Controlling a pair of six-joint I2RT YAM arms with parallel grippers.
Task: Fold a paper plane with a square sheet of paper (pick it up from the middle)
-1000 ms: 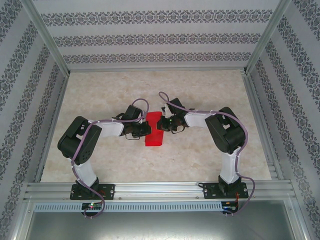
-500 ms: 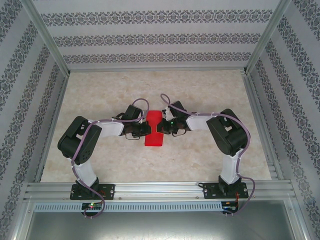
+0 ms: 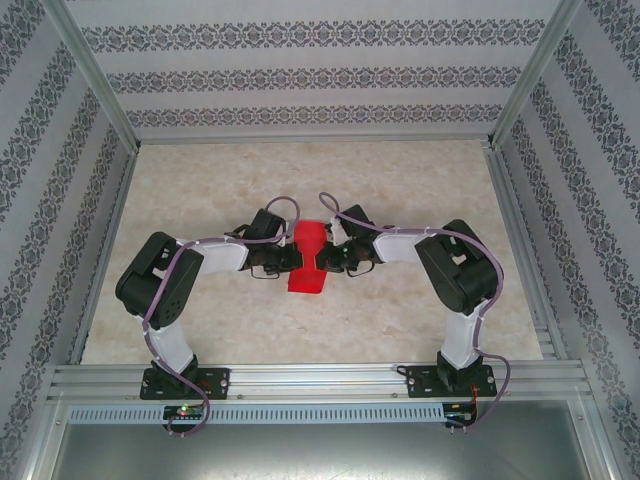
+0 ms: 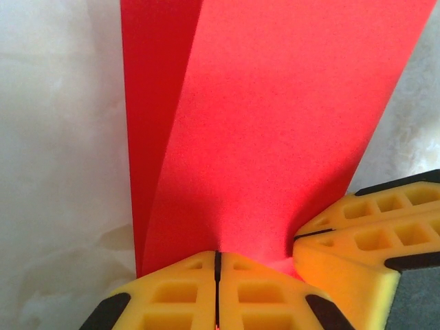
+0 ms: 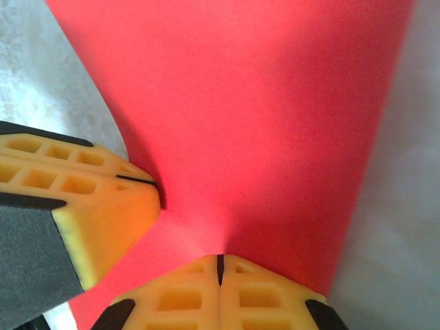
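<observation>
Paper: red sheet of paper [image 3: 306,279], folded narrow, at centre of table [image 3: 200,200], pinched from both sides.
Left gripper [image 4: 216,267]: clamped on the sheet's 9 o'clock edge, fingers pressed together.
Right gripper [image 5: 220,268]: clamped on the 3 o'clock edge, just beside left gripper.

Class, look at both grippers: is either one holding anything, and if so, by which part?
Both hold the red paper. The left gripper and the right gripper are each shut on it, pinching opposite side edges at its middle.
</observation>
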